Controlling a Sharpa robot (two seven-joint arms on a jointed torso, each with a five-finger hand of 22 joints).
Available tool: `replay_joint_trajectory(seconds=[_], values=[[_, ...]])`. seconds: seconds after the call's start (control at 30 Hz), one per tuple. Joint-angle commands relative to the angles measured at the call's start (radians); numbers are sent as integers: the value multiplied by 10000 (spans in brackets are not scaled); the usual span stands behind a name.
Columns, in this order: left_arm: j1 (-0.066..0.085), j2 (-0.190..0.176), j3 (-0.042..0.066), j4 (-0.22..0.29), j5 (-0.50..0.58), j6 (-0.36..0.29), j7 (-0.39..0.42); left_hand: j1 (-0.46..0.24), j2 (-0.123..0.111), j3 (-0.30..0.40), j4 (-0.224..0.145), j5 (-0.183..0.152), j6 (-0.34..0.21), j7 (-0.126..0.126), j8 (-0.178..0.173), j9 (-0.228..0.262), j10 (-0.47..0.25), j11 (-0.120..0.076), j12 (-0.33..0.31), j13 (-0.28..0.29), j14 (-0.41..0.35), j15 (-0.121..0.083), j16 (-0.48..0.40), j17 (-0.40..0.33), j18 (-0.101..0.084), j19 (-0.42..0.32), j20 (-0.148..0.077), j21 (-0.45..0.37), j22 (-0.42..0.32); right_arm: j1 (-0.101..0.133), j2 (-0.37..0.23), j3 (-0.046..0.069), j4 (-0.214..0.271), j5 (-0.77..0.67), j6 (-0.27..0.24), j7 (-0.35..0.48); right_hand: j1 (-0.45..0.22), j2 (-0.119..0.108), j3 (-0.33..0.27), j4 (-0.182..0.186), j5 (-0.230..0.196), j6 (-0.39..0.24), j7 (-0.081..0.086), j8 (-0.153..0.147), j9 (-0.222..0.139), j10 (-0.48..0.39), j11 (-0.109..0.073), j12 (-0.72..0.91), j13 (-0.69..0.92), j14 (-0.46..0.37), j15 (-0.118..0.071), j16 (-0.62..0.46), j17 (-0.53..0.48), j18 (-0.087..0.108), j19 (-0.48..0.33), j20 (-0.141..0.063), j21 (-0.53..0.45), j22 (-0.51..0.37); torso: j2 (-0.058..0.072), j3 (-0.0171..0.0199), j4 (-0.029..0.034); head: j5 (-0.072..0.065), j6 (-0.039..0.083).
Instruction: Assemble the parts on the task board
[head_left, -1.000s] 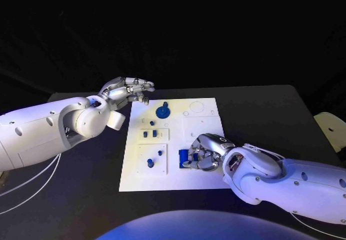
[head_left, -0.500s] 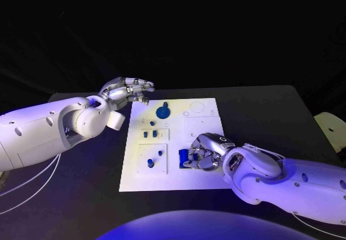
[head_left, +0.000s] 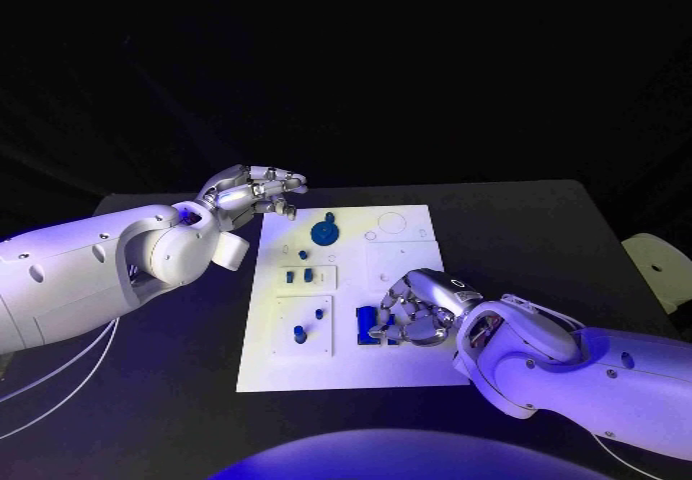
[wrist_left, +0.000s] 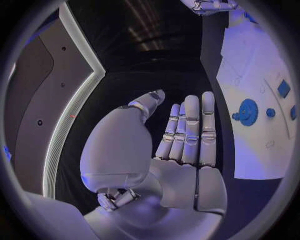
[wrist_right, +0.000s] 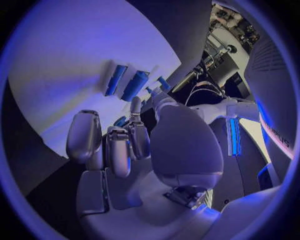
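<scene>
Little has moved: right hand (head_left: 421, 312) still curls its fingers onto the blue parts (head_left: 372, 325) at the task board's (head_left: 411, 255) lower middle; whether it grips one, I cannot tell. Left hand (head_left: 257, 190), upper left, stays released. Parts look small, rigid, light; pinch their sides.

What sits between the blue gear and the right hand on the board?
Head view: bare white task board with faint outlines lies between the blue gear and the right hand.

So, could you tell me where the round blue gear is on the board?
In the head view, the blue gear sits near the task board's far edge, left of centre, close to the left hand hovering beside it.
</scene>
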Motion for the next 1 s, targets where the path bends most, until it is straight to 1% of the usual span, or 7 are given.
replay_joint_trajectory(seconds=[0.03,0.77,0.8,0.87,0.9,0.93,1.0], values=[[-34,37,-12,1,171,-84,308,-10,106,-62,20,27,-88,12,40,-19,-30,-33,72,14,-100,-23,54,-26,112,14,47,-45,-24,105,-89,18,-221,1792,-984,2287,272,189,-89,-10,37,-493,195,-268,-89,-14,185,-413,1054,854,181,-67,1757,126,-176,109,-589,1369,-123,-91,-55,-26,208],[-636,1299,-10,-1805,1774,-1414,2367,9,13,571,521,-35,-38,97,-113,-119,1577,183,-2323,-611,-1970,712,-6683,-2548,61,-1996,809,-3897,-3654,1377,1616,299,-6387,12171,1208,8141,823,-3,4023,-1858,670,-2015,1737,-1510,-2540,-4116,1960,-12417,-10158,-4609,2132,-11906,-8693,1035,-5288,2102,-10667,-5311,-624,-107,33,-229,1604],[-599,1188,-25,-1667,1101,-1198,1622,-3891,1972,-4249,-124,-2849,-8864,-1801,-2842,-2725,-1694,-1325,-3543,-1254,-10524,-592,-10918,-4625,-1698,-10005,-1574,-4869,-11005,1364,1471,293,-6042,10243,107,7139,-3000,2288,-1791,-2908,-640,-11359,-311,-2278,-8075,-7284,423,-13287,-13078,-7567,1037,-15450,-13077,-769,-14569,-93,-11285,-13081,-558,-131,-12,-211,1458],[-605,1189,-22,-1647,1099,-1240,1627,-4094,1972,-4249,-124,-2849,-8864,-1801,-2842,-2725,-1901,-1325,-3543,-1254,-10524,-592,-10918,-4625,-1698,-10005,-1574,-4869,-11005,1351,1467,307,-6012,10284,80,7158,-3332,2288,-1791,-2908,-640,-11359,-311,-2278,-8075,-7482,423,-13287,-13078,-14663,1037,-15450,-13077,-769,-14569,-93,-11285,-13081,-573,-133,3,-212,1479],[-612,1190,-17,-1623,1097,-1290,1632,-4402,1972,-4249,-124,-2849,-8864,-1801,-2842,-2725,-2167,-1325,-3543,-1254,-10524,-592,-10918,-4625,-1698,-10005,-1574,-4869,-11005,1336,1462,323,-5978,10334,47,7180,-3656,2288,-1791,-2908,-640,-11359,-311,-2278,-8075,-14665,423,-13287,-13078,-14663,1037,-15450,-13077,-769,-14569,-93,-11285,-13081,-592,-134,20,-213,1504],[-623,1191,-11,-1589,1094,-1359,1640,-4743,1972,-4249,-124,-2849,-8864,-1801,-2842,-2725,-9328,-1325,-3543,-1254,-10524,-592,-10918,-4625,-1698,-10005,-1574,-4869,-11005,1315,1455,346,-5929,10404,2,7210,-4002,2288,-1791,-2908,-640,-11359,-311,-2278,-8075,-14665,423,-13287,-13078,-14663,1037,-15450,-13077,-769,-14569,-93,-11285,-13081,-617,-136,44,-214,1539],[-662,1198,12,-1459,1082,-1623,1668,-5472,1972,-4249,-124,-2849,-8864,-1801,-2842,-2725,-9328,-1325,-3543,-1254,-10524,-592,-10918,-4625,-1698,-10005,-1574,-4869,-11005,1234,1429,433,-5745,10668,-170,7327,-4737,2288,-1791,-2908,-640,-11359,-311,-2278,-8075,-14665,423,-13287,-13078,-14663,1037,-15450,-13077,-769,-14569,-93,-11285,-13081,-714,-145,135,-219,1671]])
